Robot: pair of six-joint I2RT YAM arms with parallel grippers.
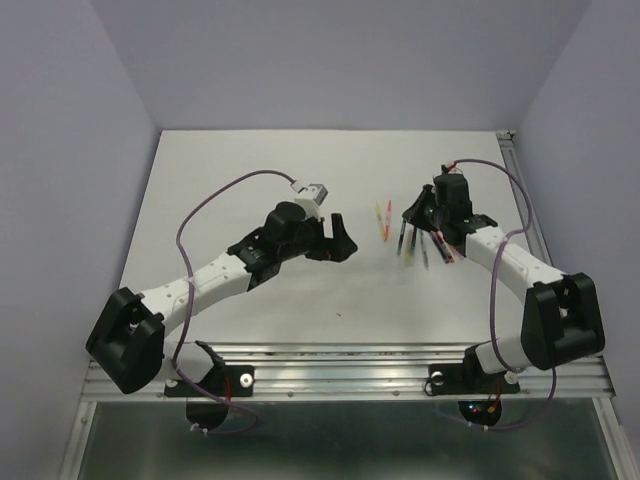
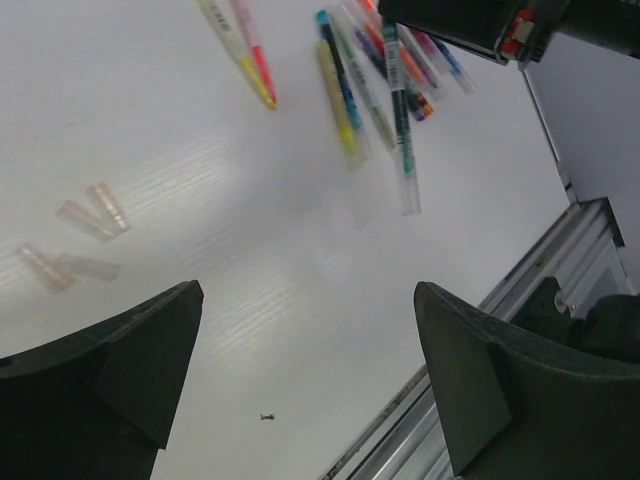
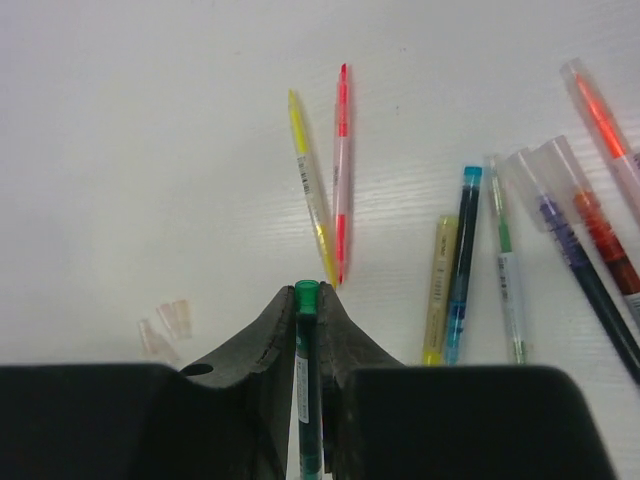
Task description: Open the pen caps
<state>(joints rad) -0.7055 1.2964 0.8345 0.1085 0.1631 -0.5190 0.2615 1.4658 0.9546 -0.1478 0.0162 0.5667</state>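
Right claw is pinching a green pen, with more pens crowded close by on the tabletop. Left claw is wide open and empty, loose caps nearby.

White desk, two arms reaching in from the near edge. Left claw sits high over mid-desk, nothing in it, well apart from the pens. Right claw is at the pen group. Yellow pen and red pen lie side by side just left of it. A dark pen runs from its tip toward the near edge, blurred. A bunch of pens lies fanned out under the right wrist. Purple cable loops along each arm. Metal rail runs along the near edge.
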